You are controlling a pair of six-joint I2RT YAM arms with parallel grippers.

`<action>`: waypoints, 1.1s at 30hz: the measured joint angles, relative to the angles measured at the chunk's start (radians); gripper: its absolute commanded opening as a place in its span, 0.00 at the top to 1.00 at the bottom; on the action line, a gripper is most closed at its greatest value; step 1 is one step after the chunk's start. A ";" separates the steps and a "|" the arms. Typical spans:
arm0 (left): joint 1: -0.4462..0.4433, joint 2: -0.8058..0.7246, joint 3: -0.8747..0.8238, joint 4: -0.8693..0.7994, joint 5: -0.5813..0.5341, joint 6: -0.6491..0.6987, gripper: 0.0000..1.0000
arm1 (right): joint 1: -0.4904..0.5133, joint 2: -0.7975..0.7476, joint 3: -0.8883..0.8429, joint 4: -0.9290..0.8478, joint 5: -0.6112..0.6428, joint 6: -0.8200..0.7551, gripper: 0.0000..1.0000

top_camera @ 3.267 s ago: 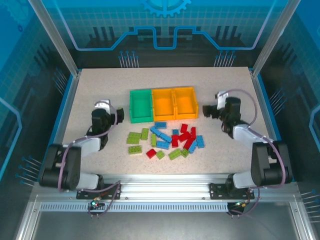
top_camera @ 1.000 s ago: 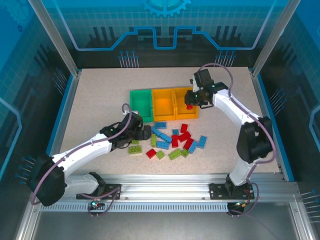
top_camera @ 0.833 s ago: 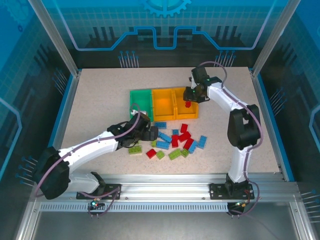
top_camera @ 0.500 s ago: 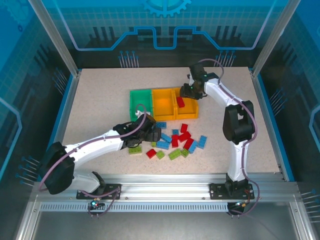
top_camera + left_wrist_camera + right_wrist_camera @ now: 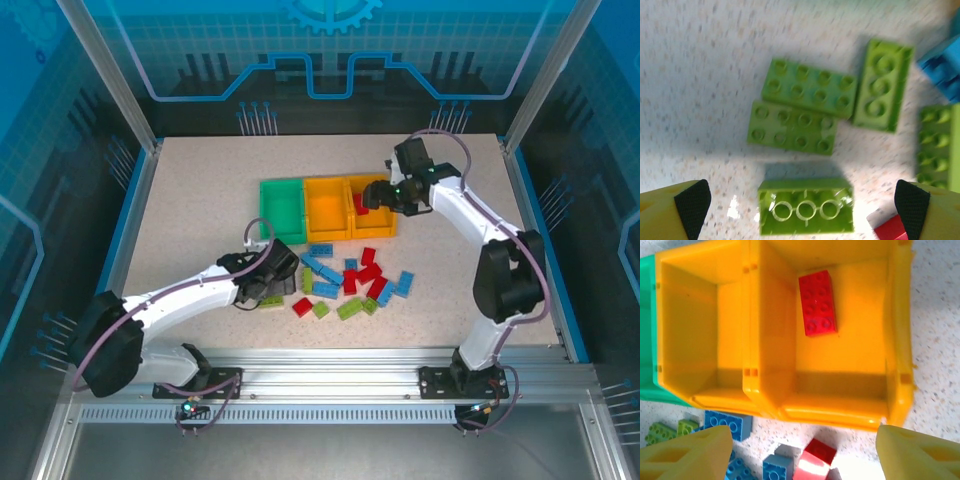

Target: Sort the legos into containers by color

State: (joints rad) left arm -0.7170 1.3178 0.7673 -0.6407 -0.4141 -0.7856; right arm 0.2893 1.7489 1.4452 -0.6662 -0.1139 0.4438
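Both jaws gape empty; 1 red brick (image 5: pixel 817 302) sits in an orange bin (image 5: pixel 900 340), other bricks (image 5: pixel 327 290) lie unsorted

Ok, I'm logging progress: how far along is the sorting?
Done: one red brick in the right orange bin. In hand: nothing; the open right gripper hovers at that bin, the open left gripper over a lime brick. Left: the pile of legos on the table.

Red brick (image 5: pixel 817 302) released into right orange bin (image 5: pixel 900 340).
Right gripper (image 5: pixel 374 196) still over the bin; left gripper (image 5: pixel 271 284) brought over lime bricks (image 5: pixel 802 112).
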 measured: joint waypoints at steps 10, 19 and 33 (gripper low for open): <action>0.006 0.124 -0.003 0.027 0.064 -0.031 0.02 | -0.024 -0.114 -0.151 0.002 0.018 -0.026 0.17; 0.008 0.189 -0.003 0.061 0.109 -0.073 0.14 | -0.080 -0.197 -0.237 0.001 0.031 -0.026 0.17; 0.021 0.151 -0.004 0.054 0.096 -0.106 0.40 | -0.080 -0.245 -0.278 -0.003 0.053 -0.038 0.19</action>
State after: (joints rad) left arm -0.6956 1.4693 0.7635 -0.5865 -0.3183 -0.8921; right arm 0.2092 1.5043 1.1675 -0.6689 -0.0612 0.4057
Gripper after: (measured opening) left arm 0.638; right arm 0.817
